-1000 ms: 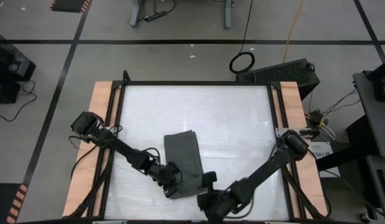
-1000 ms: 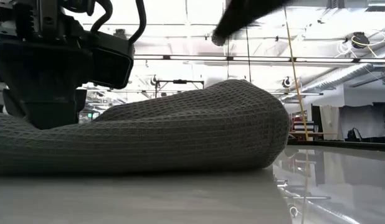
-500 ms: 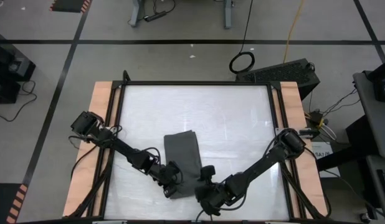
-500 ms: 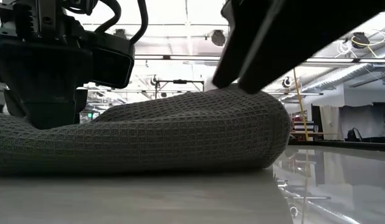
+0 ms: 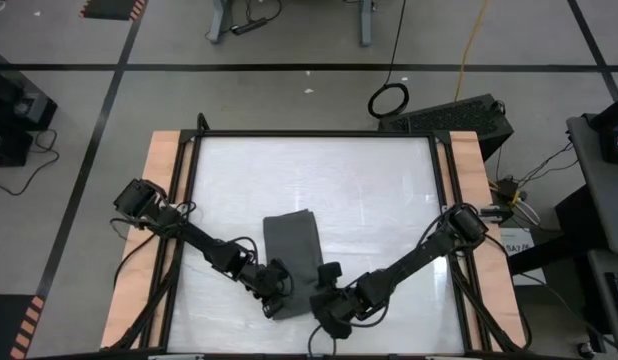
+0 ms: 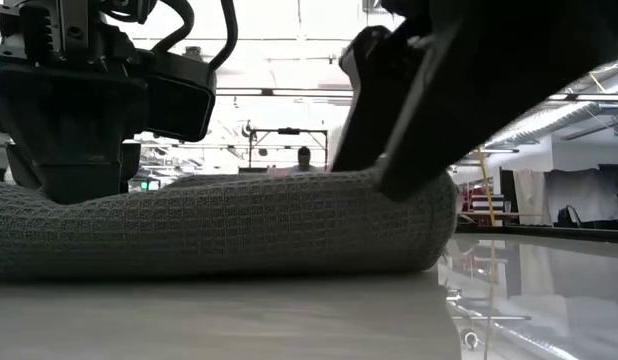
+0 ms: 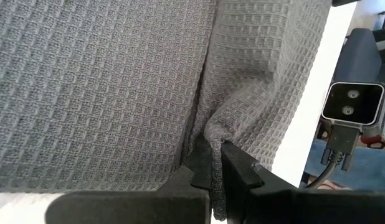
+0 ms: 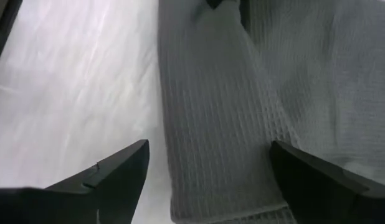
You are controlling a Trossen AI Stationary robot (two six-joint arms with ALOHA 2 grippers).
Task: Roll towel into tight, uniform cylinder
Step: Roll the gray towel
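The towel [image 5: 294, 255], folded into a grey strip, lies low in the middle of the high view on the table [image 5: 319, 175], its lower-left corner pinched by the left gripper [image 5: 280, 292], while the right gripper [image 5: 326, 285] spreads wide over its lower-right edge, one finger pressing the cloth.

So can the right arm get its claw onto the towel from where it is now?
Probably yes. The right claw stands open at the towel, one finger on the cloth, one over bare table. Nothing lies between. The left claw is shut on the other side.
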